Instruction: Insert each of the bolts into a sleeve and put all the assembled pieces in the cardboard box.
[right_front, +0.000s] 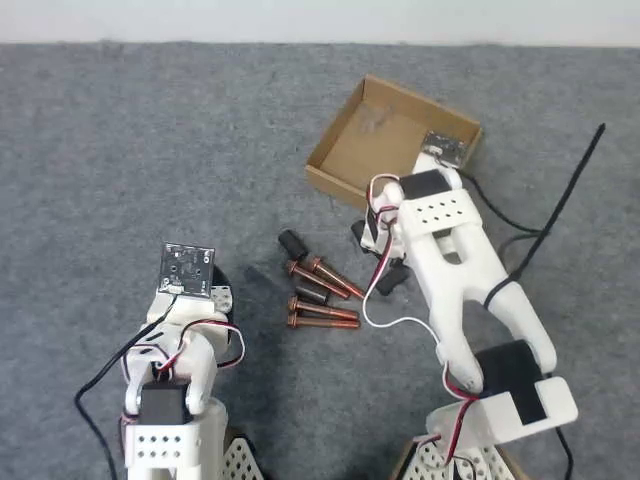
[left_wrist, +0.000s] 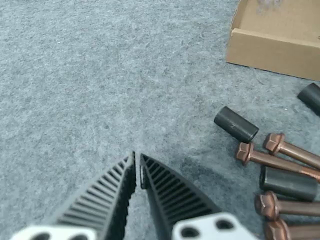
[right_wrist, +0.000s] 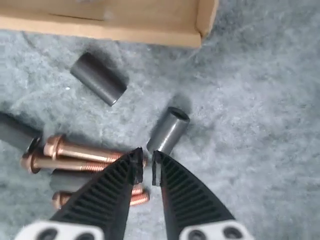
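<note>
Four copper-coloured bolts (right_front: 322, 308) lie loose in the middle of a grey carpet (right_front: 150, 150). Two are angled side by side and two lie parallel just below them. Four black sleeves (right_front: 291, 243) are scattered among and around them, none with a bolt in it. One sleeve sits at the upper left of the pile and one between the bolt pairs. Two are partly hidden under the right arm, on the side nearer the cardboard box (right_front: 380, 140).

The single box stands open at the far side of the carpet, well apart from the bolts. Its near corner is close to the two sleeves by the right arm.

The right gripper (right_wrist: 146, 164) hangs low over the pile with its jaws parted by a narrow gap and nothing between them. Its tips are just beside the end of one tilted sleeve (right_wrist: 168, 131).

The left gripper (left_wrist: 137, 159) sits over bare carpet to the left of the pile. Its jaws are drawn almost together and hold nothing.

Broad open carpet stretches to the left of the parts and beyond them as far as the pale strip at the far edge. The right arm and its trailing black cable (right_front: 560, 205) crowd the ground to the right of the box.
</note>
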